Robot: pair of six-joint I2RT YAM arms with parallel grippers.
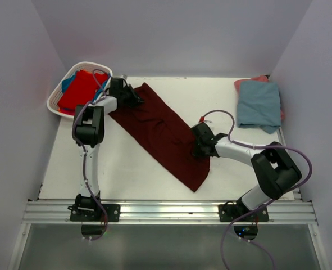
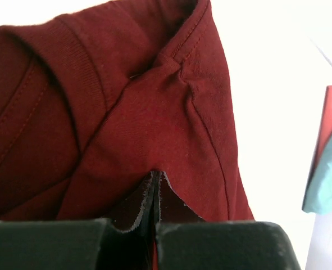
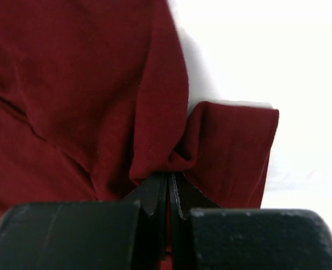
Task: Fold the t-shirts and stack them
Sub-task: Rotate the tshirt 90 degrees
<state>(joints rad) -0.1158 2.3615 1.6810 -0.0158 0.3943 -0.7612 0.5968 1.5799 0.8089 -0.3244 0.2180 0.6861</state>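
Note:
A dark maroon t-shirt (image 1: 163,132) lies stretched diagonally across the white table, from far left to near right. My left gripper (image 1: 133,97) is shut on its far-left end, near the collar and sleeve seam (image 2: 154,112). My right gripper (image 1: 202,147) is shut on a bunched fold at its near-right edge (image 3: 210,140). A folded grey-blue t-shirt (image 1: 259,105) lies on a salmon pink one (image 1: 250,80) at the far right. A bright red t-shirt (image 1: 81,90) and a blue one (image 1: 68,82) fill the basket.
The white slatted basket (image 1: 59,108) stands at the far left corner, close to my left arm. Pale walls enclose the table on three sides. The red and teal cloth edges (image 2: 328,163) show at the right of the left wrist view.

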